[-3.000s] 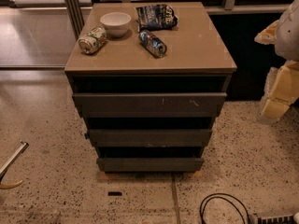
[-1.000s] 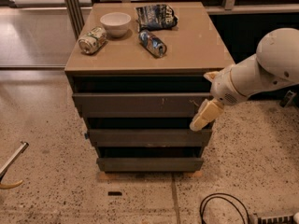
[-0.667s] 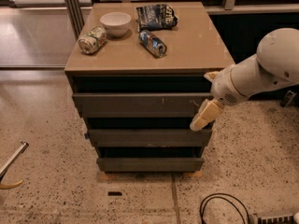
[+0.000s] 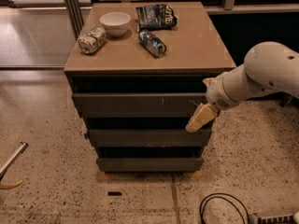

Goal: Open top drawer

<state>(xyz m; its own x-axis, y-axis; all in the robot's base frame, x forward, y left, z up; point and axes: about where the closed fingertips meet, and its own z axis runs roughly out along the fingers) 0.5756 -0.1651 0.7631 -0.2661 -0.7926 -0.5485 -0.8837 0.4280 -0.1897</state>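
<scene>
Widest of three stacked fronts, the top drawer (image 4: 135, 104), directly under the cabinet top (image 4: 196, 55); long axis level, left to right; looks shut or barely out. At that drawer's lower right corner, the gripper (image 4: 201, 118), overlapping the drawer's right end in view; contact hard to judge, jaws open, nothing seen held. Probably calls for a catch on the front's edge, then a pull straight out toward the camera. Above the drawer: white bowl (image 4: 115, 23), seemingly empty; green can (image 4: 92, 39) and blue can (image 4: 152, 43) on their sides; snack bag (image 4: 155, 16).
</scene>
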